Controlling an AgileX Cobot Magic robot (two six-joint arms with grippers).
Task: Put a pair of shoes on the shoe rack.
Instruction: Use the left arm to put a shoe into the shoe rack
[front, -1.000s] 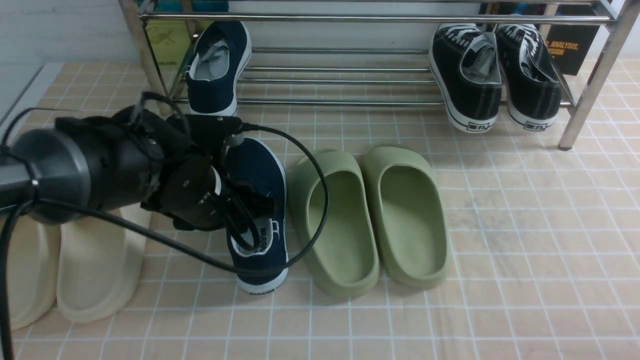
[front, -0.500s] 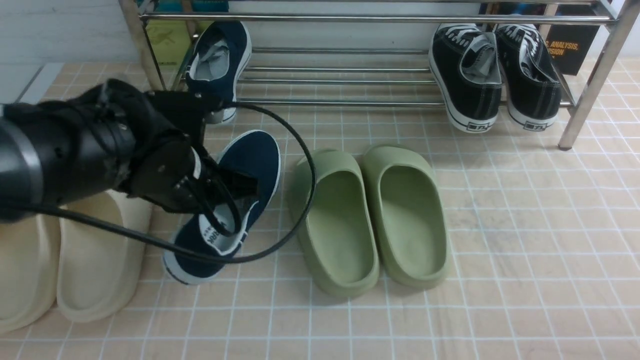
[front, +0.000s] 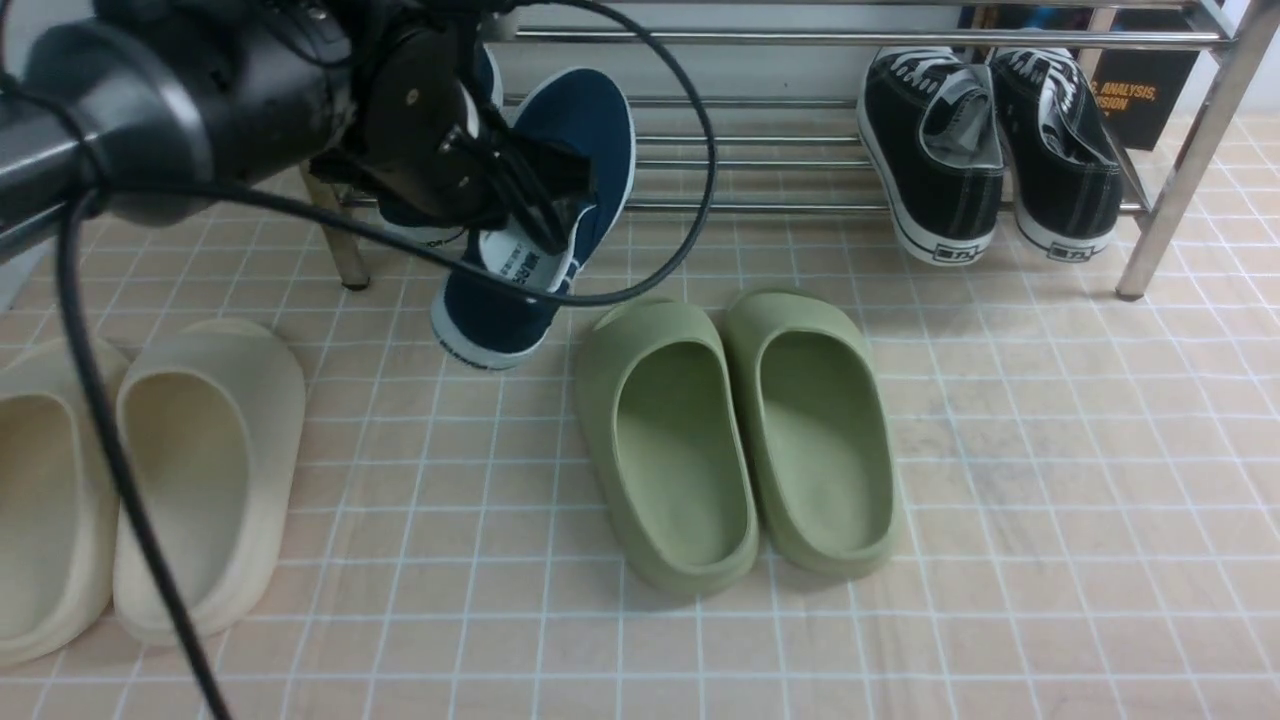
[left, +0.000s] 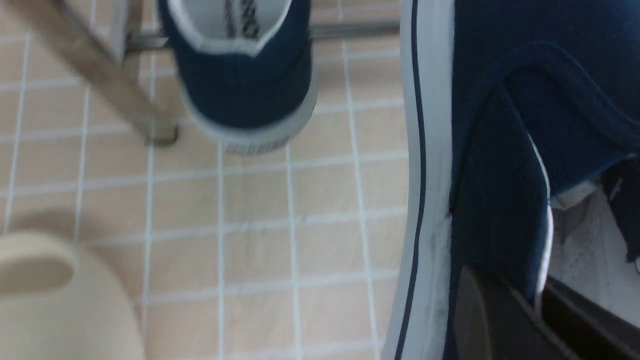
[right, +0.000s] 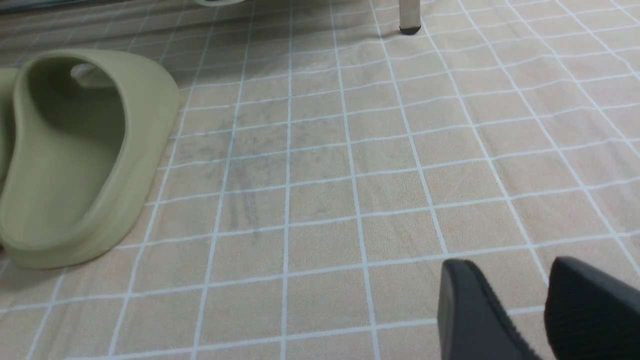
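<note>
One navy shoe (front: 595, 125), gripped in the left jaws, points toe-first at the rack (front: 760, 205) just ahead; right jaws open

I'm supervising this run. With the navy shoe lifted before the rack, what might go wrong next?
1. The left hand pinches only the side collar of the navy canvas slip-on shoe, which hangs tilted, heel low; it may twist or slip out.
2. Its toe is near the bars of the chrome tube shoe rack and the matching navy shoe already shelved, heel overhanging; a bump might dislodge that one.
</note>
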